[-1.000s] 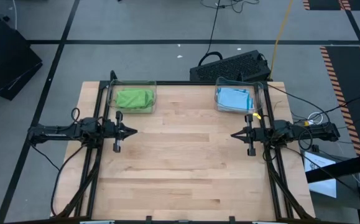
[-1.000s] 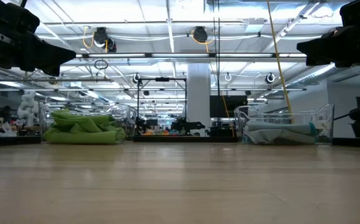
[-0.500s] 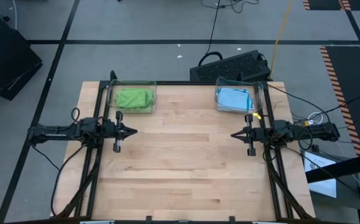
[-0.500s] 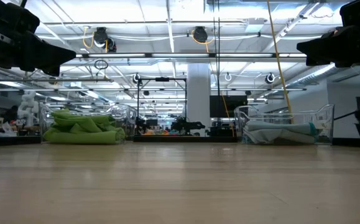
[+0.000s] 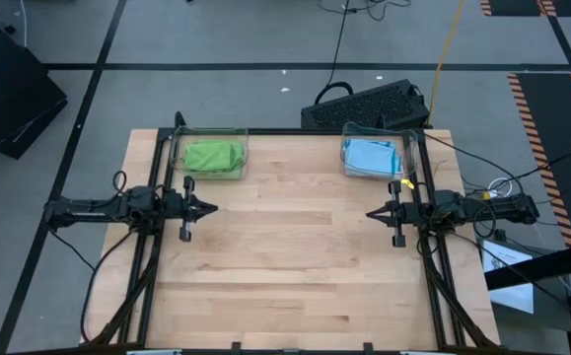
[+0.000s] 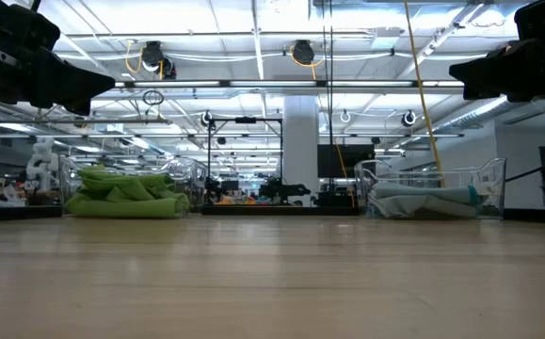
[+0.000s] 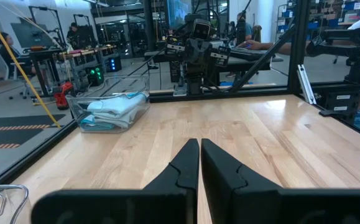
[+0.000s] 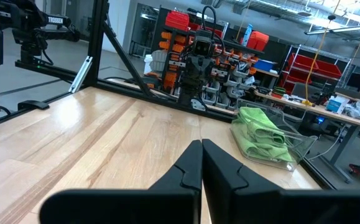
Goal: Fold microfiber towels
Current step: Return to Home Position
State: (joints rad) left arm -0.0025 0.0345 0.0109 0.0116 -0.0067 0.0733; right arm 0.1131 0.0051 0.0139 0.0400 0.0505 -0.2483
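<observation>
Left end effector (image 5: 209, 208) at nine o'clock and right end effector (image 5: 372, 213) at three are staying motionless, pressed together, binned towels (image 5: 213, 157) suggesting completion.

Towels (image 5: 213, 156) sit in a left bin (image 5: 176, 156) and right bin (image 5: 413, 158) (far table (image 5: 285, 256) corners).

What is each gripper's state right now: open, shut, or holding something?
Left gripper: shut, holding nothing.
Right gripper: shut, holding nothing.
</observation>
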